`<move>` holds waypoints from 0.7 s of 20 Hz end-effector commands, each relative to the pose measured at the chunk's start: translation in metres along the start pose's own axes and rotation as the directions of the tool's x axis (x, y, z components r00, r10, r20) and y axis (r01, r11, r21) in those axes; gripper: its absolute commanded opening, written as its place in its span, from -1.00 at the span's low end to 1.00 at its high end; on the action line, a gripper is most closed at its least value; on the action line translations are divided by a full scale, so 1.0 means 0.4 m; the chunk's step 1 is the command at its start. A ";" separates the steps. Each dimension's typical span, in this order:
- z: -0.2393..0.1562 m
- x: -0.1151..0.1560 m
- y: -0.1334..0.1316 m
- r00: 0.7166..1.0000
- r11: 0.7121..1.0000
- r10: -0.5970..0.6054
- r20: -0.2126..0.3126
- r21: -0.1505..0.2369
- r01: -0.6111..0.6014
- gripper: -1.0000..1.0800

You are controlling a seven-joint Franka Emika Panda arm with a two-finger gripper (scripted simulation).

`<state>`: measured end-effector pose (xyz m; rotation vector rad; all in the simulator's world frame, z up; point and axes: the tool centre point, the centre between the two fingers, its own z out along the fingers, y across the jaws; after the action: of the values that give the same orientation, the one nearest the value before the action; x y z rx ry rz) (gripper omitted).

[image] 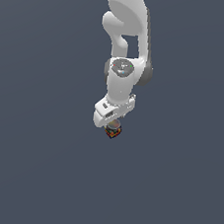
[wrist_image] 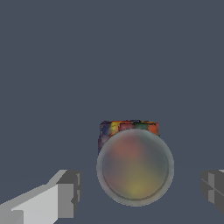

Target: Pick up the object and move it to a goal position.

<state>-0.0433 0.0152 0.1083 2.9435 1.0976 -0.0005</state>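
The object (wrist_image: 129,127) is a tiny dark block with red, orange, yellow and blue patches. In the exterior view the object (image: 113,132) lies on the grey floor directly under the white gripper (image: 113,126). In the wrist view a translucent grey round lid covers most of the block, leaving only one edge strip showing. The gripper (wrist_image: 140,190) is open: one finger (wrist_image: 65,192) and the other finger (wrist_image: 212,187) stand wide apart on either side of the lid and touch neither it nor the block. How far the fingertips hang above the block cannot be told.
A plain dark grey floor (image: 32,174) spreads all around. The white arm (image: 124,46) rises straight up behind the gripper. Nothing else shows.
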 end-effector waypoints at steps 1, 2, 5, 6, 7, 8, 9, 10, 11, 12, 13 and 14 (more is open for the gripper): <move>0.000 0.000 0.000 1.000 1.000 0.000 0.000 0.000 0.000 0.92; 0.001 0.000 0.000 1.000 1.000 0.000 0.000 0.000 0.000 0.92; 0.014 0.000 0.000 1.000 1.000 -0.001 0.000 0.000 0.001 0.92; 0.021 -0.001 0.000 1.000 1.000 -0.001 0.000 0.000 0.001 0.92; 0.030 -0.001 -0.001 1.000 1.000 -0.001 0.000 0.000 0.001 0.92; 0.041 -0.001 -0.001 1.000 1.000 -0.002 0.000 0.000 0.002 0.92; 0.053 -0.001 -0.002 1.000 1.000 -0.003 0.000 0.000 0.003 0.92; 0.067 -0.002 -0.002 1.000 1.000 -0.003 0.000 0.000 0.003 0.92; 0.080 -0.002 -0.003 1.000 1.000 -0.004 0.000 0.000 0.004 0.92; 0.091 -0.002 -0.003 1.000 1.000 -0.004 0.000 0.000 0.004 0.92; 0.101 -0.002 -0.003 1.000 1.000 -0.005 0.000 0.000 0.005 0.92; 0.109 -0.002 -0.003 1.000 1.000 -0.005 0.000 0.000 0.005 0.92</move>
<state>-0.0448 0.0155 0.0705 2.9419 1.1038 -0.0012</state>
